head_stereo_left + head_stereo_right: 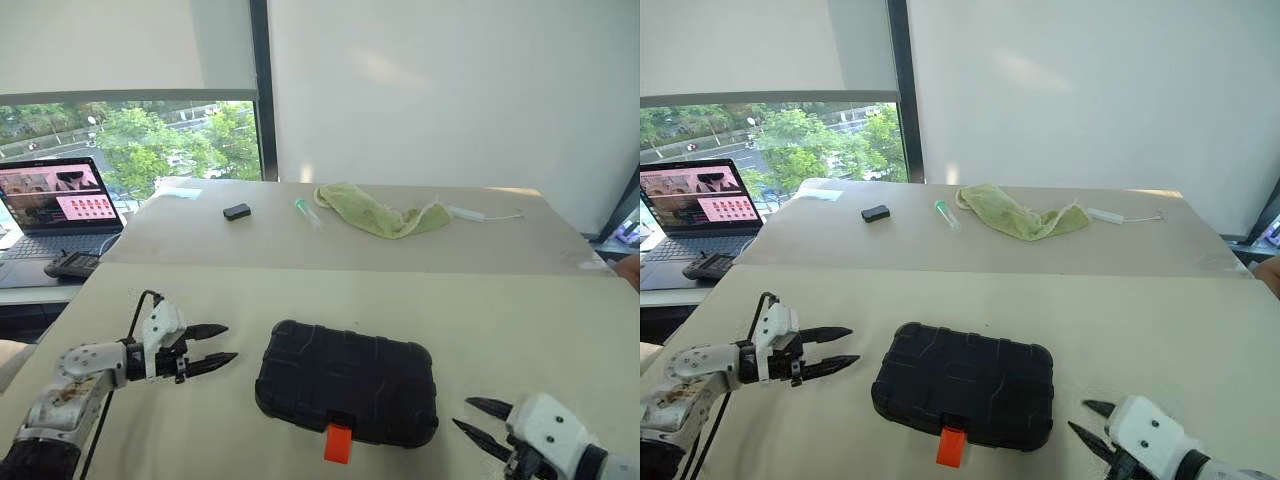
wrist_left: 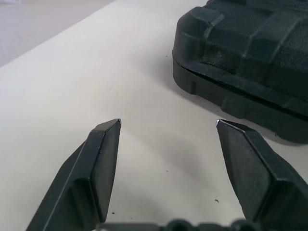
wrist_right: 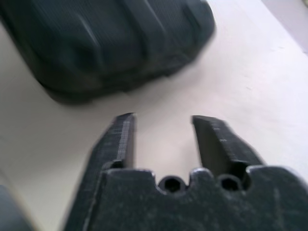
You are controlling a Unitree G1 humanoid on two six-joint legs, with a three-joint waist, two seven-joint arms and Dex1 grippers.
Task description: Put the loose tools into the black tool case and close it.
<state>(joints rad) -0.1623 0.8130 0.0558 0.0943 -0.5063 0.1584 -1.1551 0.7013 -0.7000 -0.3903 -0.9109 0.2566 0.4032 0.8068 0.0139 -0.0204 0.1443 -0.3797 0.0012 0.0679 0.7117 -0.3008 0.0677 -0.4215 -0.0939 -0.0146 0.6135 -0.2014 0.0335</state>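
The black tool case [image 1: 346, 383] lay closed on the near table [image 1: 540, 310], orange latch [image 1: 338, 443] toward the robot, with the left gripper [image 1: 222, 345] and right gripper [image 1: 472, 418] flanking it, both parted, empty and clear of it.

Right claw [image 1: 472, 418] cut off at frame bottom; case [image 3: 110, 38] blurred.

Bare cream tabletop [image 1: 520, 330] lies between the parted black fingers of the left gripper [image 1: 224, 343]; ahead of its fingertips sits the closed black textured plastic tool case [image 1: 346, 382]. Bare tabletop likewise separates the parted right gripper [image 1: 478, 418] from the case's other end.
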